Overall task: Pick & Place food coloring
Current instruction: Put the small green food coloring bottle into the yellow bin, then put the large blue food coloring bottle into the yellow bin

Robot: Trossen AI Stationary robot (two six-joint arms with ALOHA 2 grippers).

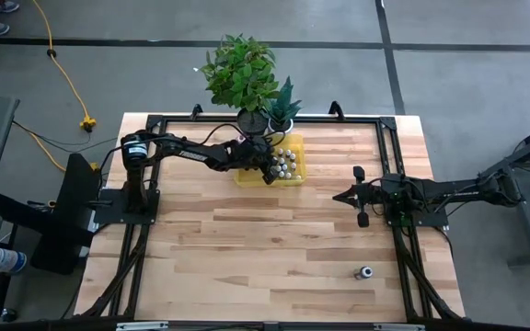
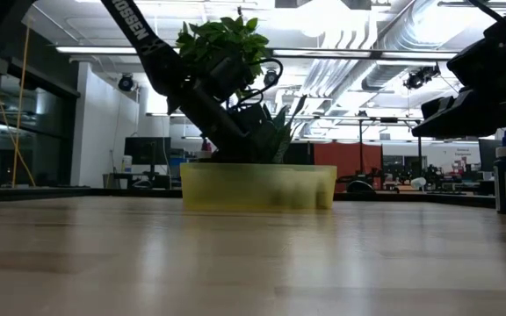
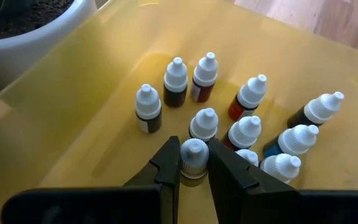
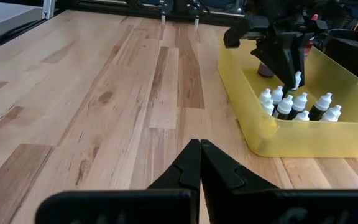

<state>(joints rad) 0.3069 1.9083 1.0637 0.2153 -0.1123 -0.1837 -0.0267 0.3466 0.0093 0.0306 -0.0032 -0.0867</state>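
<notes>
Left tool [image 3: 193,167] gripping a bottle [image 3: 193,157] in the yellow tray [image 1: 247,176]

The left tool is clamping a white-capped bottle among the others standing in the tray at the counter's [image 1: 265,239] far edge, beside the plants [image 1: 242,69]. The right tool [image 4: 199,163] is hovering over bare counter, fingers pressed together. One bottle [image 1: 365,272] is standing alone near the front right.

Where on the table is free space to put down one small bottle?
Bare wood lies in front of the yellow tray, between both arms, up to the lone bottle. Crowded: inside the tray, where the left tool is among the bottles.
</notes>
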